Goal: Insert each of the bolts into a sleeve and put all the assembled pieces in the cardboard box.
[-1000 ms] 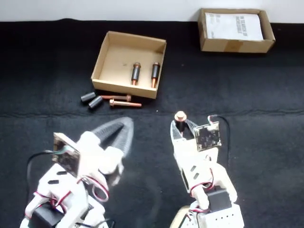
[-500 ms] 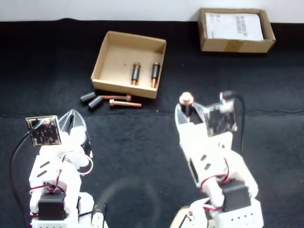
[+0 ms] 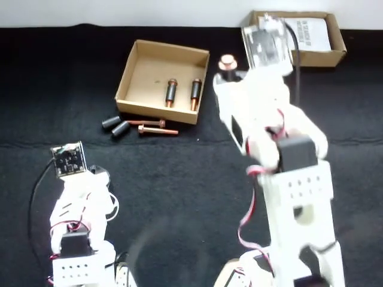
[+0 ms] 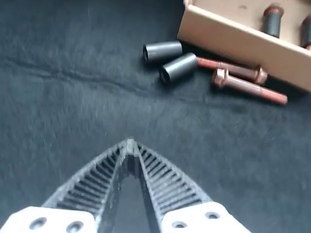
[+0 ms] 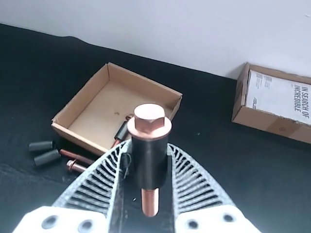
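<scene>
My right gripper (image 5: 148, 167) is shut on an assembled piece (image 5: 149, 145), a copper bolt in a dark sleeve, held upright; from above its bolt head (image 3: 227, 63) hangs just right of the cardboard box (image 3: 139, 52). Two assembled pieces (image 3: 172, 92) (image 3: 195, 93) lie inside that box. In front of the box lie two dark sleeves (image 3: 111, 122) (image 3: 121, 129) and two loose copper bolts (image 3: 146, 123) (image 3: 158, 130). My left gripper (image 4: 130, 145) is shut with nothing in it, low over the cloth, short of the sleeves (image 4: 163, 50) (image 4: 178, 67) and bolts (image 4: 232, 73) (image 4: 249, 88).
A second cardboard box (image 3: 335, 55) holding a printed sheet stands at the back right, close behind the raised right arm. Black cloth (image 3: 179, 173) covers the table, with a white wall along the far edge.
My right arm has risen and swung toward the back with the assembled piece, from mid-table to beside the box. My left arm has drawn back and its gripper has stayed shut.
</scene>
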### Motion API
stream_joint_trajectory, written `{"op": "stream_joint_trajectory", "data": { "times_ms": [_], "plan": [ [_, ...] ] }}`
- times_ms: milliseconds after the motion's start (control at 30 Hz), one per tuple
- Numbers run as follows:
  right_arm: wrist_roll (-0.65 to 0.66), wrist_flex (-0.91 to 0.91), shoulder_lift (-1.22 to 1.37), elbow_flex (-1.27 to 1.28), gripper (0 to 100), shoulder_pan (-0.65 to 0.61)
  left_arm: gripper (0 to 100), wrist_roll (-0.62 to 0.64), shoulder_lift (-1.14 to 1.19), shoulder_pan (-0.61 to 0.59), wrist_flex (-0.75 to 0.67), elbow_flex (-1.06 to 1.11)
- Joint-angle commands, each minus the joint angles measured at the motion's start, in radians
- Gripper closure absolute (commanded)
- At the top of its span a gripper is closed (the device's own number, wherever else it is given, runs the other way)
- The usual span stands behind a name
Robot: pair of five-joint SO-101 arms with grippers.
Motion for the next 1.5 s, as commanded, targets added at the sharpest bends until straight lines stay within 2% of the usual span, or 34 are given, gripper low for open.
{"op": "stream_joint_trajectory", "data": {
  "times_ms": [0, 800, 1233, 1467],
  "plan": [
    [0.003, 0.007, 0.154, -0.229, 99.1, 0.007, 99, -0.002, -0.004, -0.012, -0.011, 0.025],
    [0.009, 0.001, 1.239, -1.239, 99.1, -0.027, 99, -0.006, 0.001, -0.013, -0.017, 0.025],
    [0.003, 0.001, 1.488, -1.302, 99.1, -0.124, 99, -0.006, 0.001, -0.013, -0.018, 0.025],
    [0.005, -0.028, 1.572, -1.310, 98.1, -0.125, 99, -0.006, 0.002, -0.038, -0.018, 0.025]
  ]
}}
